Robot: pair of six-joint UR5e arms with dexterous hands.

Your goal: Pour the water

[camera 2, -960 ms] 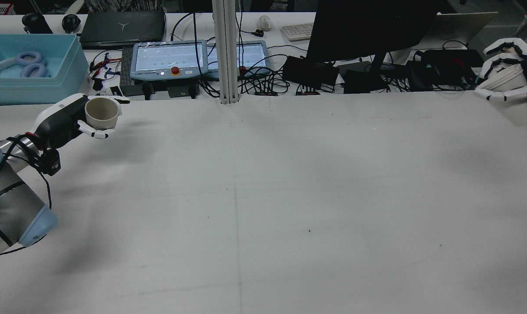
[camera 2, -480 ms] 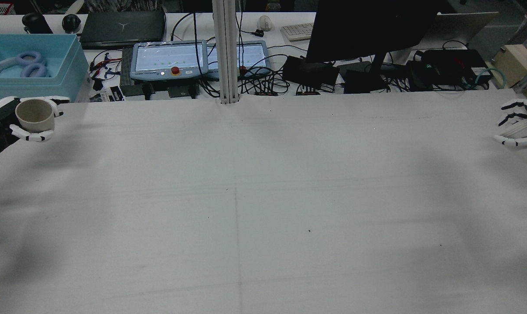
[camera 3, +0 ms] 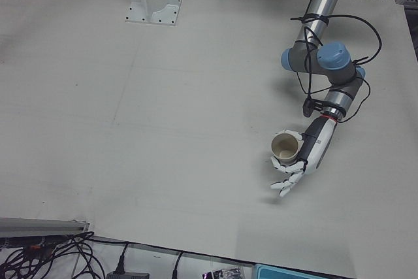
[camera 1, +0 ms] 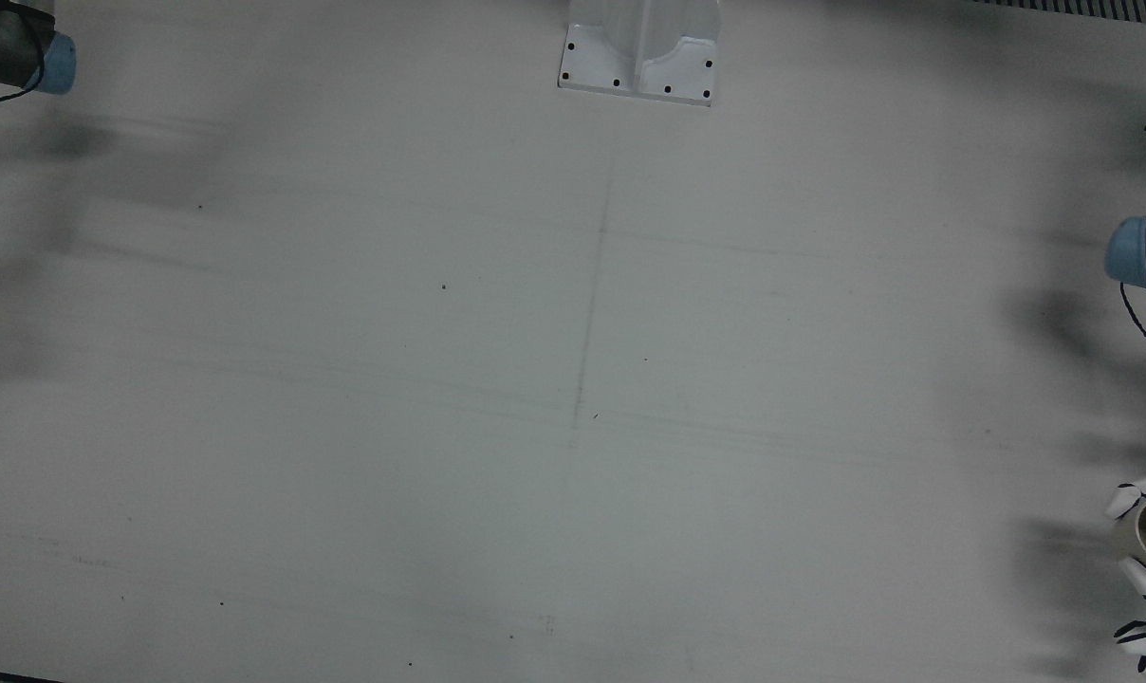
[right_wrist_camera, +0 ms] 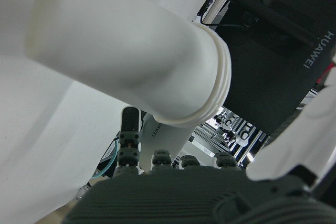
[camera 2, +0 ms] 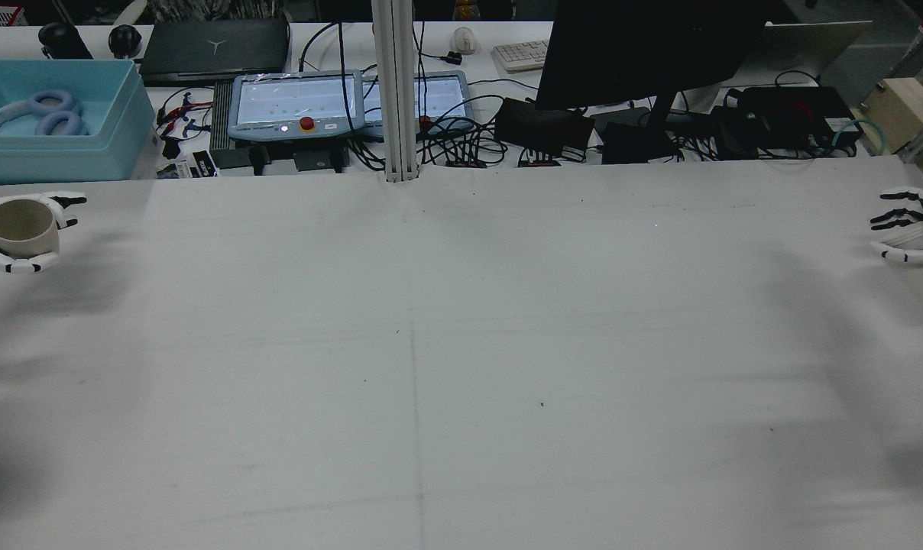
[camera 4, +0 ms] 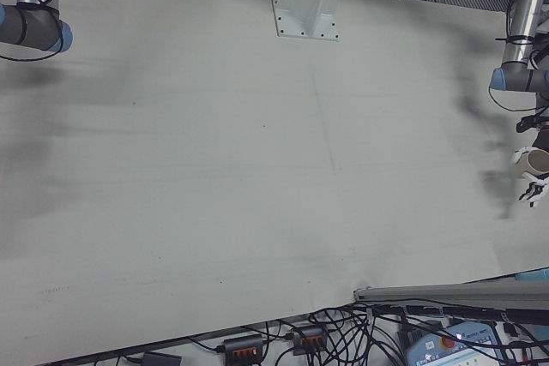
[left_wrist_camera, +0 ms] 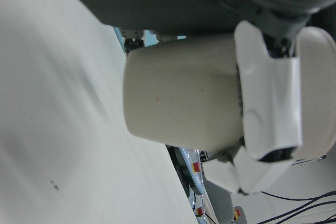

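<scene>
At 9 o'clock on the table in the rear view, the left hand is holding a beige cup upright, with its white fingers wrapping around the cup wall. Its opening is facing up, and I cannot tell what is inside. At 3 o'clock, almost at the edge of the same view, the right hand is closing around a white cup. The right hand view is showing this white cup lying across the palm, and how much it is tilting is not clear. Both hands are staying well apart, with bare table between them.
</scene>
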